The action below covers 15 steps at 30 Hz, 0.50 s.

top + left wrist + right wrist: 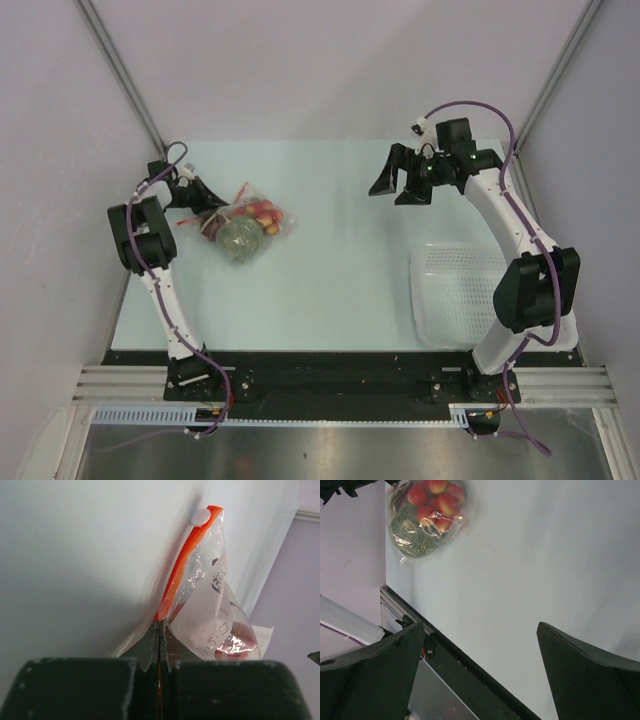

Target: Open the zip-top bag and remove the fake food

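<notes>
1. Plenty of table (330, 290) stretches between the bag and the white mesh basket (455, 300), which should give the right arm room to cross.
2. Zip-top bag (245, 222) lies far left, near the table's edge. It looks zipped shut, with all the fake food (240, 240) inside.
3. Left gripper (159, 632) is clamped on the bag's red-orange zip strip (187, 555), while the right gripper (405, 185) hangs well apart from the bag, its jaws spread wide.

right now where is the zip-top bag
Top view: the zip-top bag sits at the table's left side, its zip strip pinched in the left gripper, across from the white mesh basket.
</notes>
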Each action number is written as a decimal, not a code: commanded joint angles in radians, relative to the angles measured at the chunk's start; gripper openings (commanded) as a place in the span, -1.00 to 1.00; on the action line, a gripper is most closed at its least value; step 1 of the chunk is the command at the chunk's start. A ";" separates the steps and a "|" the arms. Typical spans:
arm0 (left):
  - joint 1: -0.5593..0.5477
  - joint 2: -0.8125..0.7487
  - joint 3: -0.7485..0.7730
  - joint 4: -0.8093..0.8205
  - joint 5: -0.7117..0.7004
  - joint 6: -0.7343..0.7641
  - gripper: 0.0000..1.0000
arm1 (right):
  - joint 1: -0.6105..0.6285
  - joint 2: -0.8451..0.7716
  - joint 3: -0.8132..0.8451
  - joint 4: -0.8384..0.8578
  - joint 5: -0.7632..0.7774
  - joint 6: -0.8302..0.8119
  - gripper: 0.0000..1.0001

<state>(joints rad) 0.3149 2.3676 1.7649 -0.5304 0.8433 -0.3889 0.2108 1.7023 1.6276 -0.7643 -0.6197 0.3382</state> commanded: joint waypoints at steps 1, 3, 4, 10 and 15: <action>-0.033 -0.126 -0.004 0.052 0.050 -0.047 -1.00 | 0.027 -0.024 0.025 0.028 -0.018 -0.002 1.00; -0.046 -0.140 0.013 0.049 0.053 -0.067 -1.00 | 0.032 -0.020 0.026 0.025 -0.012 -0.002 0.99; -0.053 -0.154 0.021 0.037 0.056 -0.068 -0.99 | 0.033 -0.018 0.028 0.019 -0.008 0.001 0.99; -0.128 -0.284 0.002 0.059 0.031 -0.090 -1.00 | 0.070 -0.024 0.018 0.014 0.015 0.015 0.99; -0.200 -0.399 -0.082 0.066 -0.010 -0.117 -1.00 | 0.124 -0.017 0.012 0.051 0.025 0.048 0.99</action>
<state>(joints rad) 0.1749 2.1151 1.7218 -0.4969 0.8379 -0.4713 0.2913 1.7023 1.6276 -0.7616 -0.5972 0.3534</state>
